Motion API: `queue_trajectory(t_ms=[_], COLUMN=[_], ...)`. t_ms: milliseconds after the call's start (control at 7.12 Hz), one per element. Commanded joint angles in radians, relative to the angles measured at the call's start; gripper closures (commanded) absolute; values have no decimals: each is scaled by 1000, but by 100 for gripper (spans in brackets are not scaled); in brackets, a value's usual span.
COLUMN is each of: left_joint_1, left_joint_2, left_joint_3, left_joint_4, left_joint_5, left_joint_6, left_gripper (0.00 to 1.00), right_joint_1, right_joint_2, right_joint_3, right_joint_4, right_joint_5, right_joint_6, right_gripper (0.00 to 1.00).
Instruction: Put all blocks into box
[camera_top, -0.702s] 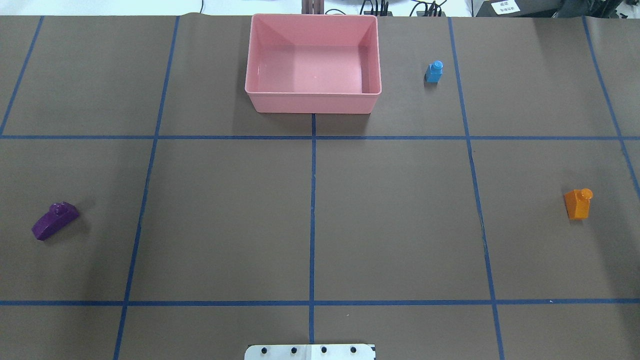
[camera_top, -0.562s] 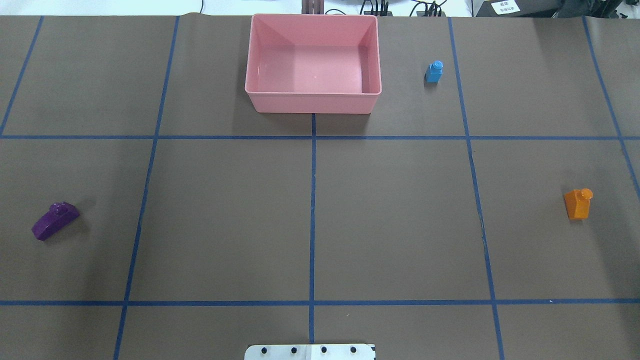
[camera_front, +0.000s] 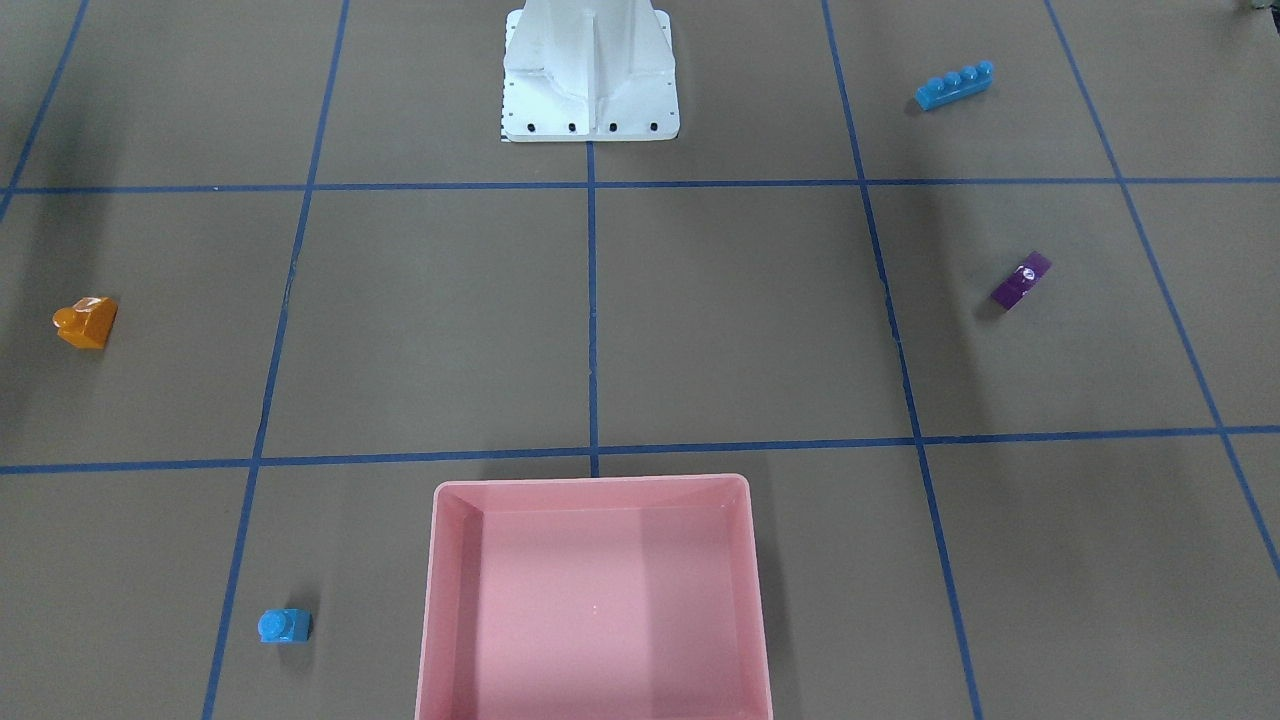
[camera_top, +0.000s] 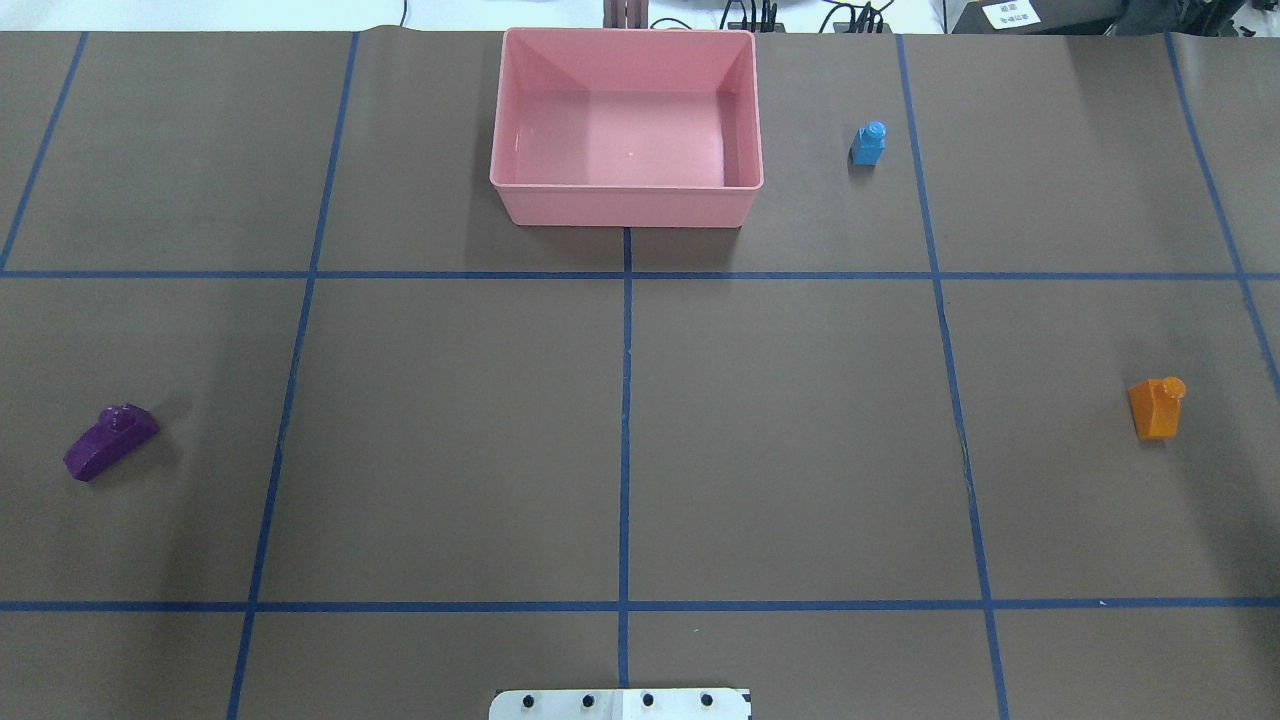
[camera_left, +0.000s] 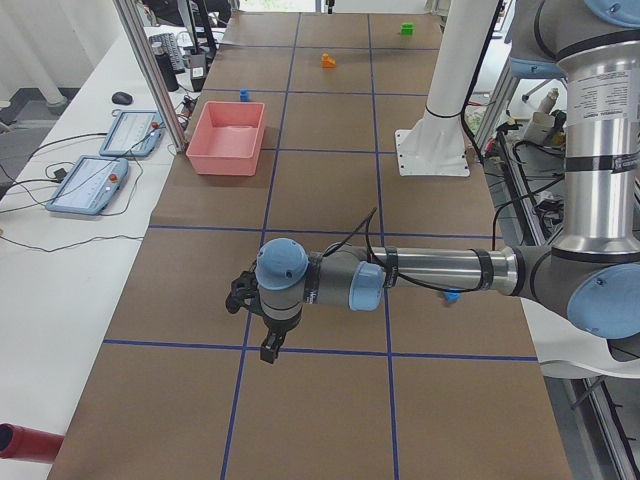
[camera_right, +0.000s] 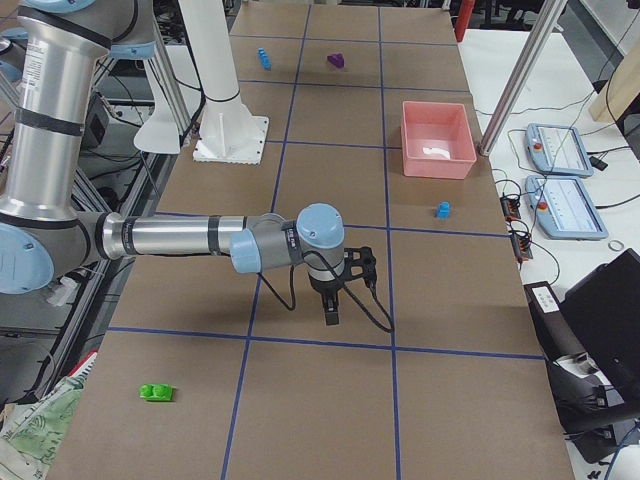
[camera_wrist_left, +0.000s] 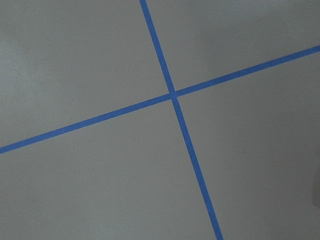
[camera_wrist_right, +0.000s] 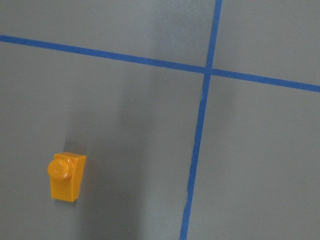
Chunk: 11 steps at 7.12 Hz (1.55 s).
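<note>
Pink box (camera_top: 625, 205) stays empty; purple block (camera_top: 110, 441), orange block (camera_top: 1156, 406) and blue block (camera_top: 868, 143) have not moved, so no pick has begun. Whether the left end effector (camera_left: 269, 343) or right end effector (camera_right: 333, 311) is wide or narrow cannot be told.

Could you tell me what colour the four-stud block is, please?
The four-stud block is blue, clearest in the exterior front-facing view.

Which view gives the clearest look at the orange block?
The right wrist-mounted view: the orange block is close and sharp, and its single stud is plain to see. The overhead and front-facing views show it whole but small. Exterior left shows only a distant speck, and exterior right does not clearly show it.
</note>
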Motion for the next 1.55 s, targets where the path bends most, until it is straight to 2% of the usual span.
queue_trajectory(t_ms=[0, 281, 421, 702, 983, 1264, 1405], left_joint_1=[0, 0, 0, 0, 2, 2, 2], left_joint_2=[1, 1, 1, 1, 1, 1, 1], left_joint_3=[0, 0, 0, 2, 0, 0, 0], left_joint_4=[-2, -2, -1, -1, -1, -1, -1], left_joint_5=[-2, -2, -2, -2, -4, -4, -4], left_joint_6=[0, 0, 0, 0, 0, 0, 0], left_gripper=[0, 0, 0, 0, 0, 0, 0], right_joint_1=[-169, -349, -412, -457, -466, -480, -486], right_joint_2=[100, 122, 122, 123, 115, 106, 99], right_joint_3=[-3, -14, -57, -260, -273, -270, -267], right_joint_4=[43, 154, 223, 509, 539, 539, 539], right_joint_5=[-17, -138, -183, -203, -202, -195, -194], right_joint_6=[300, 525, 578, 587, 648, 652, 652], right_gripper=[0, 0, 0, 0, 0, 10, 11])
